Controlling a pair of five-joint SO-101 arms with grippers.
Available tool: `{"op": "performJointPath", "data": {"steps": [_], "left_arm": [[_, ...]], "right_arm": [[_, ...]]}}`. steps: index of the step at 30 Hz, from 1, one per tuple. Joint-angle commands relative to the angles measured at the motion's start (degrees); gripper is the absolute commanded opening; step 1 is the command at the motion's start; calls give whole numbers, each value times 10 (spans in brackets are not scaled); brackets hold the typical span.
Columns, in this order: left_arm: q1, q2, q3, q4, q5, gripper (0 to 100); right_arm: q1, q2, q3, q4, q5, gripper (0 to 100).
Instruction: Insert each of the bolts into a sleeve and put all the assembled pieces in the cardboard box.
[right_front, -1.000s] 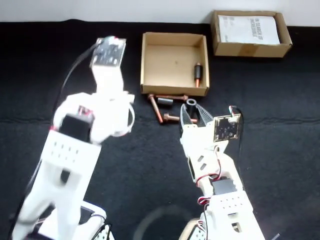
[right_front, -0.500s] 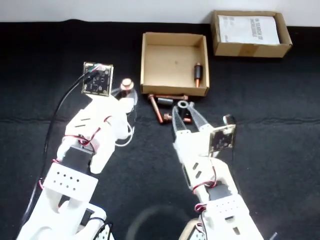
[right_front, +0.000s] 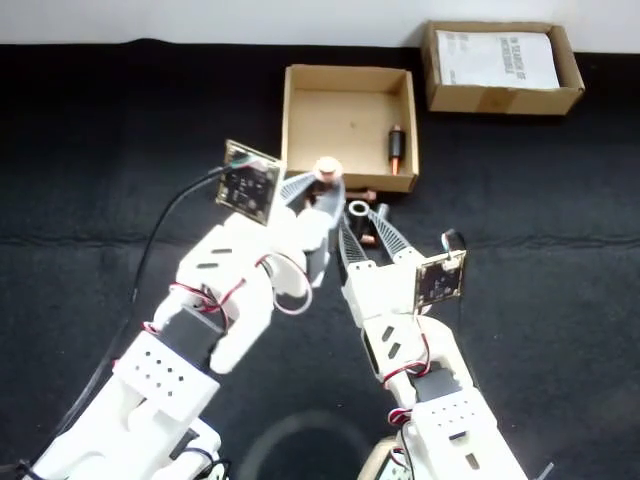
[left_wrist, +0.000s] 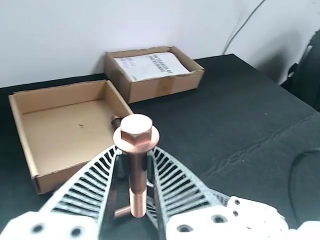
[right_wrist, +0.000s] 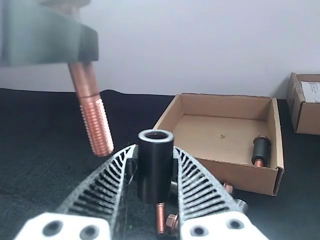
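Alignment | my left pincer (left_wrist: 135, 152) clamps copper hex-head bolt (left_wrist: 135, 170) threads-down, ready to drop | my right pincer (right_wrist: 154, 150) grips black cylindrical sleeve (right_wrist: 155, 167) bore-up just beside bolt tip, offering its mouth | brown cardboard box (right_front: 340, 115) beyond both, awaiting them.

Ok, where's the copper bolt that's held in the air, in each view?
High view: copper bolt, head up, at the near edge of the cardboard box.
Left wrist view: upright in the left pincer, before the box.
Right wrist view: threaded end hanging beside the black sleeve.
Shared landmark: the cardboard box.
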Motion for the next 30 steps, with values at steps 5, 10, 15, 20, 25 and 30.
{"op": "performJointPath", "data": {"steps": [5, 10, 15, 20, 25, 30], "left_arm": [[18, -13, -8, -83, -4, 8], [19, 16, -20, -91, -4, 8], [19, 58, -50, -91, -4, 8], [19, 67, -51, -91, -4, 8], [19, 69, -51, -91, -5, 8], [19, 82, -51, -91, -5, 8]], "right_arm": [[-7, 3, 44, -10, 4, 7], [-7, 3, 44, -10, 4, 7], [-7, 2, 44, 16, 4, 7], [-7, 1, 44, 16, 4, 7], [-7, 0, 43, 16, 4, 7], [-8, 0, 42, 16, 4, 7]]}}
